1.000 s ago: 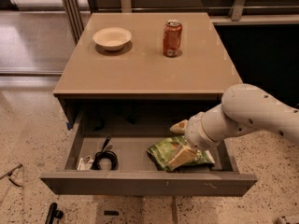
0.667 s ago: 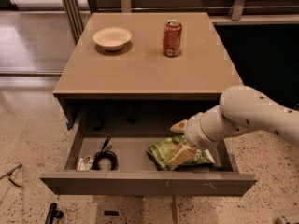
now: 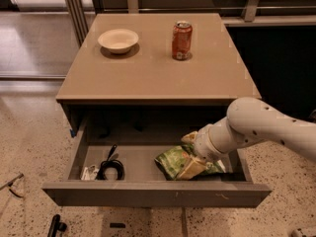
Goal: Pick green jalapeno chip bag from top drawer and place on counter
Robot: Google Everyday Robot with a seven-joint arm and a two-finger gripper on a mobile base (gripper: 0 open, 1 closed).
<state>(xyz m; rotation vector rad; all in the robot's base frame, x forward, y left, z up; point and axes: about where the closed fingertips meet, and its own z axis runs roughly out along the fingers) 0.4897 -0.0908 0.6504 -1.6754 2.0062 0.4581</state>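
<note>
Arm shell (image 3: 276, 127): smooth and white, thick and rounded like a tube, slightly glossy where the light falls on it.
Marks on the shell: a few small dark dots along its side; holes or screws, I cannot tell which.
Wrist (image 3: 215, 141): a shorter white cylinder, separated from the arm shell by a thin grey seam.
Gripper (image 3: 189, 154): pale tan-yellow parts at the end of the wrist, inside the top drawer (image 3: 148, 194), in its right half.
</note>
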